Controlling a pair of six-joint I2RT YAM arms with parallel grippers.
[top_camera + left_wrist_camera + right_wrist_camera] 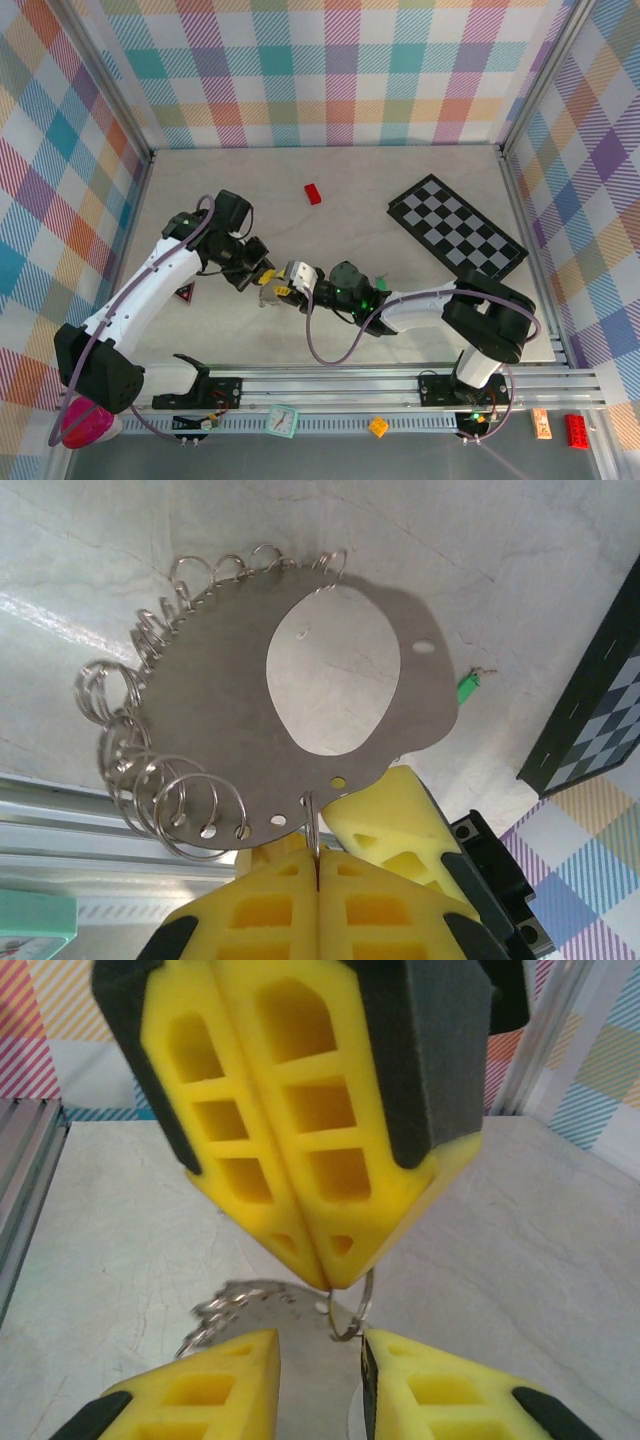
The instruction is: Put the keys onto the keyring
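1. The keyring (pixel 220 680) is held up off the counter (pixel 520 570), I judge, so its edge loops stay reachable. My left end effector (pixel 318 865) is clamped tight on one small loop.
2. My right end effector (pixel 320 1345) faces that loop with its jaws partly apart (nothing visibly held).
3. The green key (pixel 467 687) lies on bare counter between the keyring and the chequered board (pixel 590 710), with room around it.

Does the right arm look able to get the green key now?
Probably not: the green key lies alone on bare table, apart from the board, but the right gripper is busy closing at the keyring.
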